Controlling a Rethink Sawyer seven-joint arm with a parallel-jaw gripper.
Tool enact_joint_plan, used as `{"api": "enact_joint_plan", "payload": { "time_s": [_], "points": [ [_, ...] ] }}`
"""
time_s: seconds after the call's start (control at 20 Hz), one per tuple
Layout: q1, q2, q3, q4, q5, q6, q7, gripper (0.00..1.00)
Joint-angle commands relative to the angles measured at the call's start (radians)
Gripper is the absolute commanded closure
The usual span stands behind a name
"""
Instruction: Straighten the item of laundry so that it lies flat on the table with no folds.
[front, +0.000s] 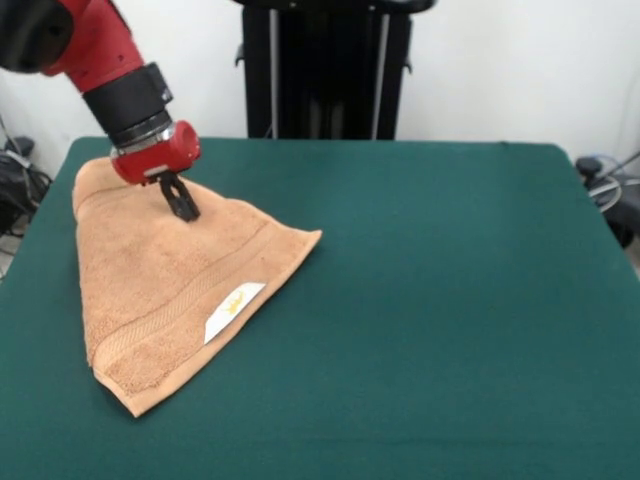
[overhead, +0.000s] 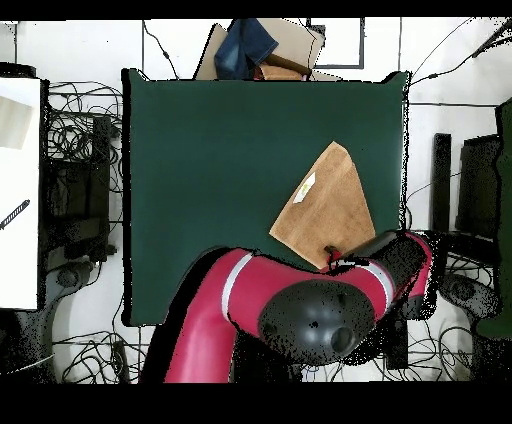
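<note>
The item of laundry is a light orange-tan terry towel folded over into a rough triangle, lying on the left part of the dark green table. A white label with a yellow mark shows near its right edge. In the overhead view the towel sits at the table's right side, near the edge closest to the robot. My gripper comes down on the towel's upper folded edge, its dark fingers close together and touching the cloth. Whether they pinch the fabric does not show. In the overhead view the gripper is mostly hidden by the arm.
The red and black arm reaches in from the upper left. The table is surrounded by cables and equipment; cardboard and blue cloth lie beyond its far edge in the overhead view.
</note>
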Motion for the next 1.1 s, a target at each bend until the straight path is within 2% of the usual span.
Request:
{"api": "enact_joint_plan", "payload": {
  "time_s": [0.05,0.3,0.6,1.1],
  "points": [
    [0.051,0.104,0.216,0.097,0.168,0.191,-0.258,1.0],
    [0.043,0.109,0.236,0.077,0.126,0.134,-0.204,1.0],
    [-0.015,0.139,0.291,0.02,0.056,-0.011,-0.173,1.0],
    [-0.019,0.154,0.324,-0.013,0.01,-0.104,-0.113,1.0]
  ]
}}
